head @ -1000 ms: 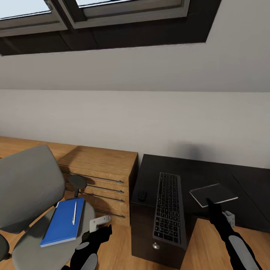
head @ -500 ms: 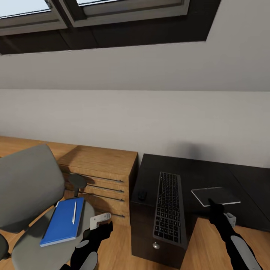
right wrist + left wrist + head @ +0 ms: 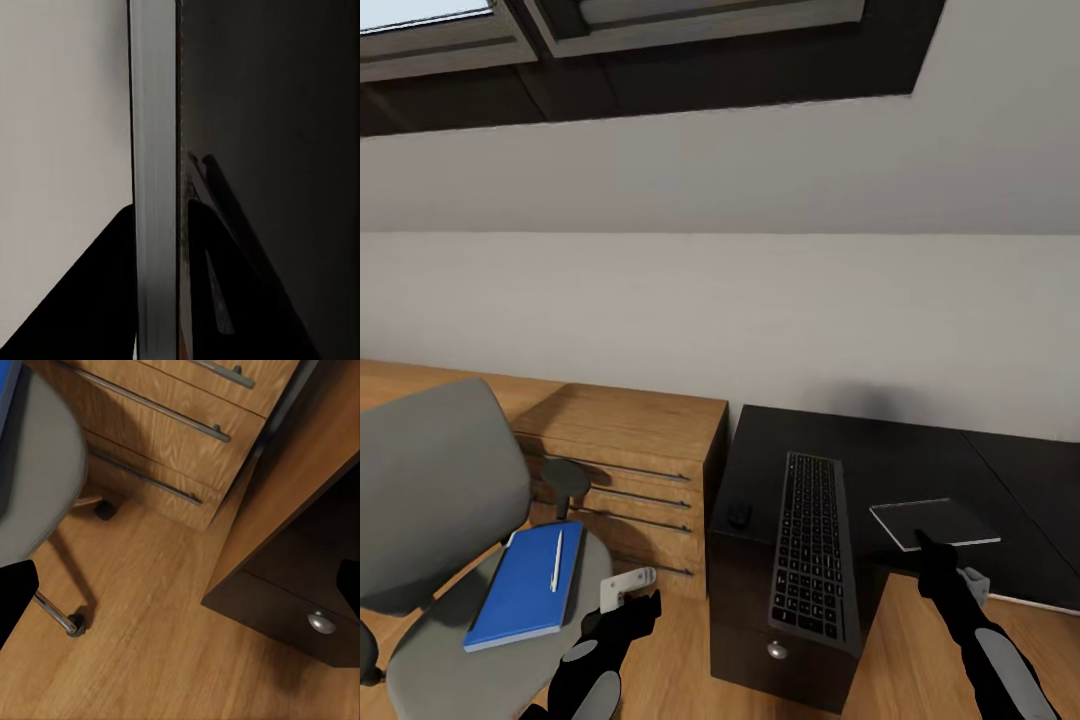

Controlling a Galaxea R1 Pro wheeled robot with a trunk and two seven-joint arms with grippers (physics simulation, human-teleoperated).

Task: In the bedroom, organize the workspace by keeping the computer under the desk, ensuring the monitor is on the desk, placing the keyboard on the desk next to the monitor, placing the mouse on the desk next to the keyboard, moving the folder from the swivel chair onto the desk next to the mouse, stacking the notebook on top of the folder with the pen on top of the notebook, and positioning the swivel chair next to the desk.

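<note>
Pale sloped walls close in above the black tabletop (image 3: pixel 920 460). On the swivel chair (image 3: pixel 430 500) seat lies the blue folder (image 3: pixel 520 590), stiff and light I'd judge, long axis running away from the robot. The notebook (image 3: pixel 935 522) lies flat near the tabletop's front, its thin edge pinched in the right claw (image 3: pixel 925 545). The left claw (image 3: pixel 622 588) looks spread, holding nothing.

Right gripper (image 3: pixel 926 543) pinched shut; left gripper (image 3: pixel 645 610) hangs low, jaws apart.
</note>
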